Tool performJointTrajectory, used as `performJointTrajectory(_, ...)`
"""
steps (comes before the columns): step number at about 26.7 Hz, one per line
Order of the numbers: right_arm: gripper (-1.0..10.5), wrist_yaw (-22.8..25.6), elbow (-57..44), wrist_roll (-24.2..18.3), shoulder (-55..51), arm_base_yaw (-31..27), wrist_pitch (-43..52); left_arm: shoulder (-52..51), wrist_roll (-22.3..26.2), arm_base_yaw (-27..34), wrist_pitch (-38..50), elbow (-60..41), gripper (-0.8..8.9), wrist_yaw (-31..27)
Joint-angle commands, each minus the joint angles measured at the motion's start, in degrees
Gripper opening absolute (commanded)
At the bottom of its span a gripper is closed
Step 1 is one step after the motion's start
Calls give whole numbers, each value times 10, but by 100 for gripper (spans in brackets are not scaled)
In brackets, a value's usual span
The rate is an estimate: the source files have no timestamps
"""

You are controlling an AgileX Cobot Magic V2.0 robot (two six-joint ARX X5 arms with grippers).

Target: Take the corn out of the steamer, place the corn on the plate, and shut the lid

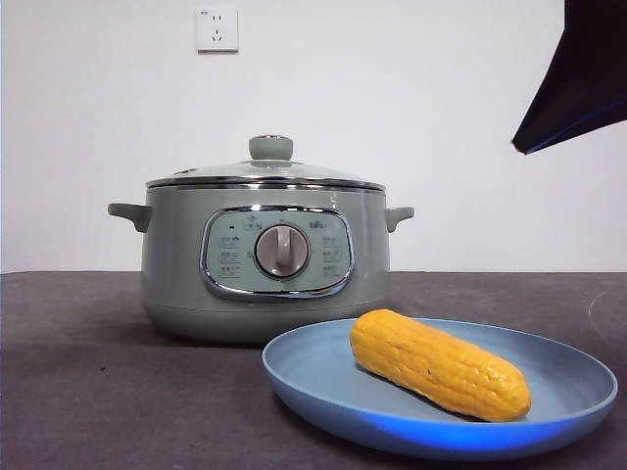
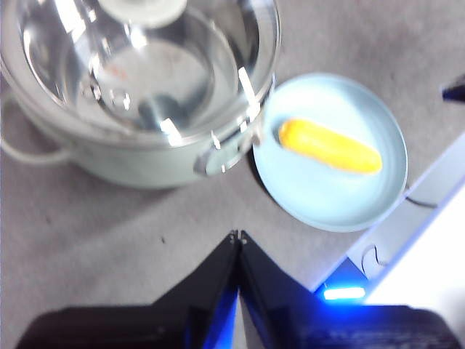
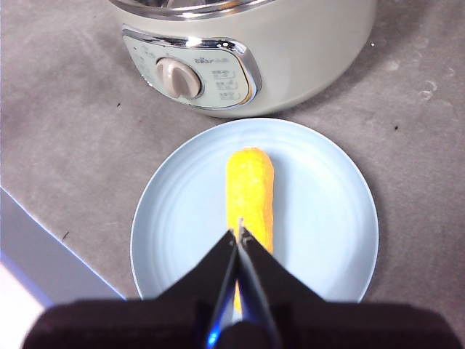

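Front view is showing the yellow-orange corn cob (image 1: 440, 364) with bumpy kernel rows and rounded ends lying on its side in the wide, shallow light-blue plate (image 1: 323, 387), its long axis running from about 10 o'clock to 4 o'clock across the plate. The plate is sitting on the dark grey table (image 1: 98, 392) just in front of the round sage-green steamer pot (image 1: 176, 274), toward the pot's 4 o'clock side. The domed glass lid (image 1: 265, 172) with chrome rim and green knob is resting closed on the pot, and the silver dial (image 1: 282, 251) is facing the camera inside its chrome-framed panel. A white wall socket (image 1: 217, 28) is showing above. A dark arm (image 1: 578, 78) is hanging at the upper right corner.

Left wrist view is showing the left claw (image 2: 237, 236) clenched, empty, hovering over bare table near the pot and plate. Right wrist view is showing the right claw (image 3: 239, 233) also clenched, empty, hovering directly above the cob.
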Motion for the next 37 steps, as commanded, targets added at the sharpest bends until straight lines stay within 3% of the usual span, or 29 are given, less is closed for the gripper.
performJointTrajectory(1, 1, 1, -5, -2, 0, 1, 3, 1, 2, 0, 13, 1, -3, 0)
performJointTrajectory(7, 1, 1, -5, -2, 0, 1, 3, -5, 21, 0, 53, 1, -3, -11)
performJointTrajectory(12, 1, 1, -5, -2, 0, 1, 3, -35, 82, 29, 225, 0, -3, -3)
performJointTrajectory(15, 1, 1, -5, -2, -1, 1, 3, -65, 92, 56, 297, -1, -3, 24)
performJointTrajectory(24, 1, 1, -5, -2, -1, 1, 3, -173, 120, 178, 318, -25, -4, 29)
performJointTrajectory(29, 1, 1, -5, -2, -1, 1, 3, -264, 142, 232, 357, -125, -3, 27)
performJointTrajectory(37, 1, 1, -5, -2, -1, 1, 3, -406, 135, 268, 514, -391, -3, 28)
